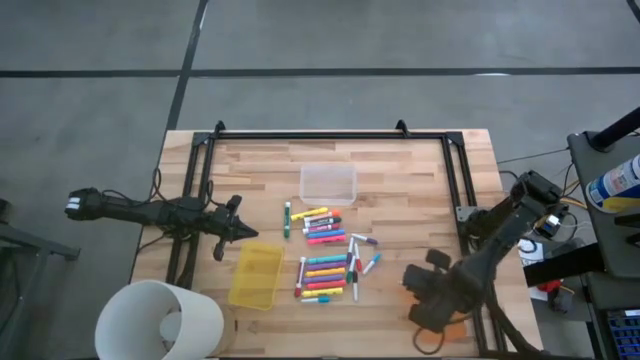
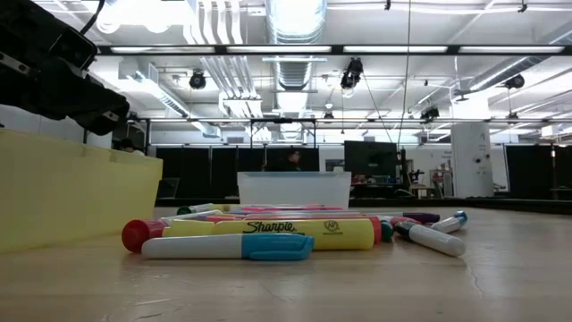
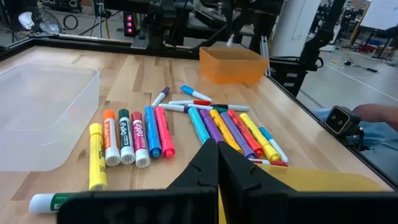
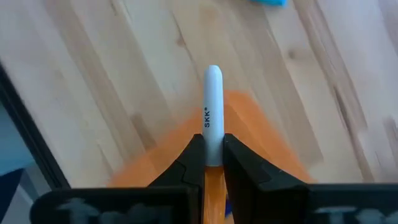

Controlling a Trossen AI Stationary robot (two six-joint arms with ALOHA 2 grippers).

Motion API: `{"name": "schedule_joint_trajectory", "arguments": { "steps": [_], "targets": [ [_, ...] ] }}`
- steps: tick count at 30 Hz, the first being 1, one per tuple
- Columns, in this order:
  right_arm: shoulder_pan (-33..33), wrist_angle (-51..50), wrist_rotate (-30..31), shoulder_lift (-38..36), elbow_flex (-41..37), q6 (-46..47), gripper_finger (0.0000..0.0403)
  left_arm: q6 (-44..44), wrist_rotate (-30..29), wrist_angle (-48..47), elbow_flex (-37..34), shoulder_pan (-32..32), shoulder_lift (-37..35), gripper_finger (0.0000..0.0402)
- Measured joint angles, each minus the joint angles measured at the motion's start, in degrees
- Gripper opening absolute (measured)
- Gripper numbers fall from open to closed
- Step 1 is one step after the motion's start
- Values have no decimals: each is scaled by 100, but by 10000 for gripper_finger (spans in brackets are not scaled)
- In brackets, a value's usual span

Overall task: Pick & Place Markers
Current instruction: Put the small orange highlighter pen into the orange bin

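Many markers (image 1: 328, 252) lie loose on the wooden table's middle, and they also show in the left wrist view (image 3: 186, 127) and the low view (image 2: 268, 234). My left gripper (image 1: 240, 228) is shut and empty, left of the markers and just above the far end of the yellow bin (image 1: 256, 275). My right gripper (image 1: 418, 292) is near the table's near right corner, over the orange bin (image 4: 255, 146), and is shut on a white marker (image 4: 212, 106). My right gripper pinches the white marker's barrel (image 4: 212, 148) between its two fingers. The marker lies along the fingers, and its rounded white end (image 4: 212, 73) sticks out past the fingertips. It is lifted clear, above the orange bin and the table.
A clear bin (image 1: 328, 184) stands at the table's far middle. A black metal frame (image 1: 330, 135) runs along the far edge and both sides. A white cylinder (image 1: 160, 320) stands at the near left corner. Bare wood lies between the markers and the orange bin.
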Motion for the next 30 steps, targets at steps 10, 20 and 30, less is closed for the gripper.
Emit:
{"name": "schedule_joint_trajectory", "arguments": {
  "steps": [10,20,30],
  "targets": [
    [841,-236,-1,57,-18,1812,32,0,2,-1,1,-2,-2,0],
    [1398,76,-5,60,-503,2912,33,0,2,-18,0,0,0,0],
    [1429,615,-18,60,-837,2853,34,0,2,-20,1,0,0,0]
  ]
}}
